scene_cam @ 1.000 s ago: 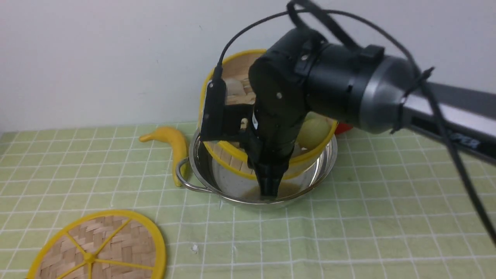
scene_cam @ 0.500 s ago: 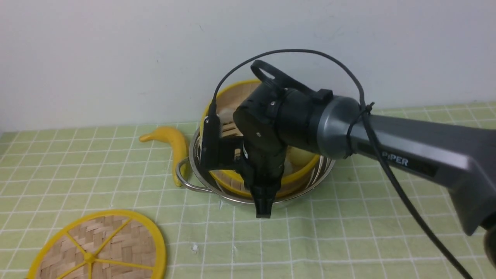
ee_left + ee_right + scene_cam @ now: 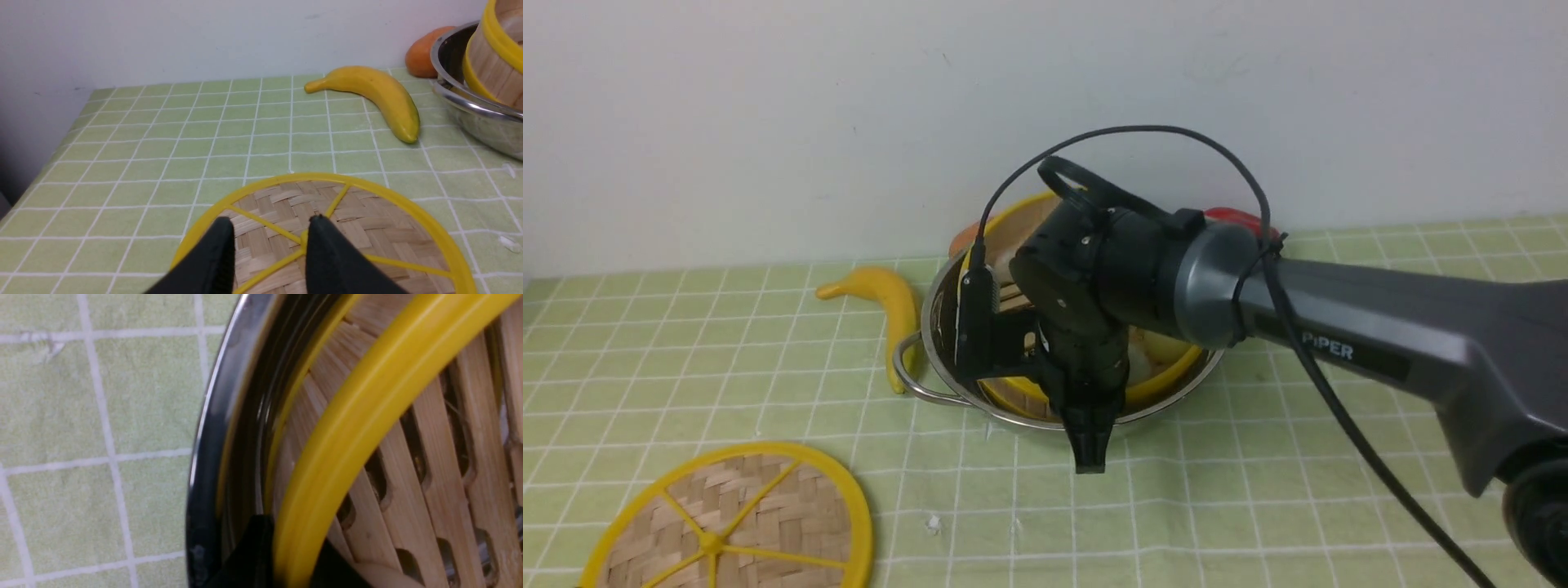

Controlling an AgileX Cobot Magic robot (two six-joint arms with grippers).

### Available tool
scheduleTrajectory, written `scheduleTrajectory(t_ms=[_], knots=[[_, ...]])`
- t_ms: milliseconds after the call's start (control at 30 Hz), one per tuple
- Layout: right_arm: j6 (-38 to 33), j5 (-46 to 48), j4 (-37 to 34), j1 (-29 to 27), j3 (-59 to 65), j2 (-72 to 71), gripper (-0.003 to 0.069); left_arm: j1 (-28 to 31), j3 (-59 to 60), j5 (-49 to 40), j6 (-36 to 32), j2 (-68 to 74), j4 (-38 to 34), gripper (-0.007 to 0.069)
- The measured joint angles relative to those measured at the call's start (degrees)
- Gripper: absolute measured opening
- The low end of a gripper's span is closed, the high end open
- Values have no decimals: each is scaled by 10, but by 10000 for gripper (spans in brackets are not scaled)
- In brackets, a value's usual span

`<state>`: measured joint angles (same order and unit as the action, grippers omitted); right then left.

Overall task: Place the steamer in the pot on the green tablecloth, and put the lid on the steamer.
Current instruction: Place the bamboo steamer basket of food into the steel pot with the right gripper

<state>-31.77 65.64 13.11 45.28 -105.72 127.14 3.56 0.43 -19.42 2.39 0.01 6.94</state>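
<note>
The steamer [image 3: 1011, 394] is inside the steel pot [image 3: 929, 331] on the green tablecloth [image 3: 768, 367], and it seems slightly tilted, with its back rim above the pot's rim. My right gripper [image 3: 1091, 453] points down at the pot's near side. It is shut on the steamer's yellow top rim [image 3: 347, 428], one finger on each side of it, close to the pot wall [image 3: 208, 437]. The lid [image 3: 727, 523] lies flat at the front left. My left gripper [image 3: 269, 232] is held part open at the near side of the lid [image 3: 367, 228], pointing forward. The left arm is out of the front view.
A yellow banana [image 3: 894, 310] lies just left of the pot's looped handle [image 3: 903, 367]. An orange fruit [image 3: 421, 53] and a red object [image 3: 1233, 216] sit behind the pot by the wall. Pale food items [image 3: 1160, 351] lie in the steamer.
My right arm has come down and towards the camera, lowering the tilted steamer into the pot. The lid has not moved.
</note>
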Motion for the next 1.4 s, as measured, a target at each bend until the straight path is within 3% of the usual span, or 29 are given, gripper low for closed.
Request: scheduleTrajectory(t_ms=[300,600,767,900,1200,1400], knots=[[-10,11,-5,0,-1,0,82,0,0,0,0,0,0,243],[-19,0,-11,0,-6,-4,311,0,0,0,0,0,0,243],[-15,1,10,0,-7,-4,383,0,0,0,0,0,0,243],[-6,3,17,0,-9,-4,388,0,0,0,0,0,0,243],[4,5,15,0,-9,-4,318,0,0,0,0,0,0,243],[11,0,17,0,-9,-11,384,0,0,0,0,0,0,243]])
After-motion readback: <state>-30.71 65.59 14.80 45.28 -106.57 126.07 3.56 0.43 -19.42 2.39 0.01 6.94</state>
